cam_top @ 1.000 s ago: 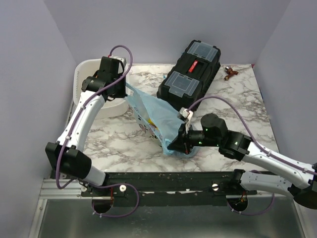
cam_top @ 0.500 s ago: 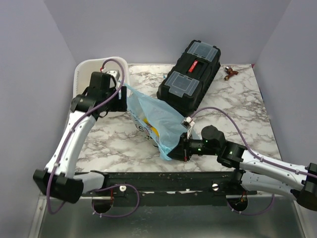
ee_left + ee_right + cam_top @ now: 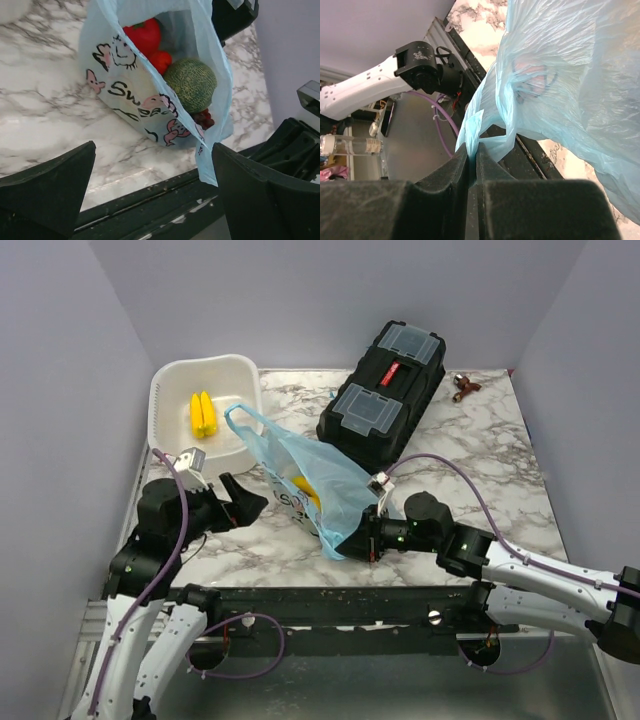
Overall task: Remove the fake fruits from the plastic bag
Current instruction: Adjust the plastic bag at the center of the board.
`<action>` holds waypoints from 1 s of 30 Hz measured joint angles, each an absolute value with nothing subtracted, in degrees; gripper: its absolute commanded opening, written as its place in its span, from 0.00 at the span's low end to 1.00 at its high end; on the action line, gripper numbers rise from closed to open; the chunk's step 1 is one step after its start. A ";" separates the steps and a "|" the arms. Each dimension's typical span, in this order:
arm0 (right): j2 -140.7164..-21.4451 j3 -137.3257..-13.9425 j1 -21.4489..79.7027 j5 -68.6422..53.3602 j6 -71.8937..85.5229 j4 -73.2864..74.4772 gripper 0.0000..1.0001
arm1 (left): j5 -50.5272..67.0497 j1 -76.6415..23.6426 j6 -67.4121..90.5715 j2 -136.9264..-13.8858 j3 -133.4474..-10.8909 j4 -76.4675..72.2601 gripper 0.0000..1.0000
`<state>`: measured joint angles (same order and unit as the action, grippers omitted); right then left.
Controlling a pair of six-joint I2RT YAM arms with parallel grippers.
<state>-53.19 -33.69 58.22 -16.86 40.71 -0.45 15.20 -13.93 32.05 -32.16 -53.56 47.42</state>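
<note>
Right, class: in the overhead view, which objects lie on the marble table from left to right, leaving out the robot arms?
A white plastic tub → light-blue crinkly plastic bag → black plastic toolbox → small reddish-brown object, too small to identify.

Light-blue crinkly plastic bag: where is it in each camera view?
Top external: light-blue plastic bag at centre, below-left of black plastic toolbox.
Left wrist: bag upper middle, mouth open.
Right wrist: bag fills right side, fold pinched by right end effector.
Shared landmark: marble tabletop.
</note>
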 measured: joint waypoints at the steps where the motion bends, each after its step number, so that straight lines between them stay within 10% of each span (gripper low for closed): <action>1: -53.19 -33.69 58.24 -16.78 40.84 -0.47 0.14 | 16.78 -13.93 35.73 -30.74 -50.61 44.91 0.99; 15: -51.81 -33.69 58.43 -16.12 42.46 -1.23 0.17 | 22.35 -16.84 72.86 -41.30 -28.56 15.55 0.94; 23: -52.73 -33.34 58.74 -16.43 43.44 -2.24 0.30 | 21.23 -22.20 75.44 -52.21 -28.16 2.37 0.42; 30: -52.21 -35.86 60.49 -10.24 40.99 12.62 0.72 | 18.68 -22.63 69.80 -50.52 -24.64 0.56 0.14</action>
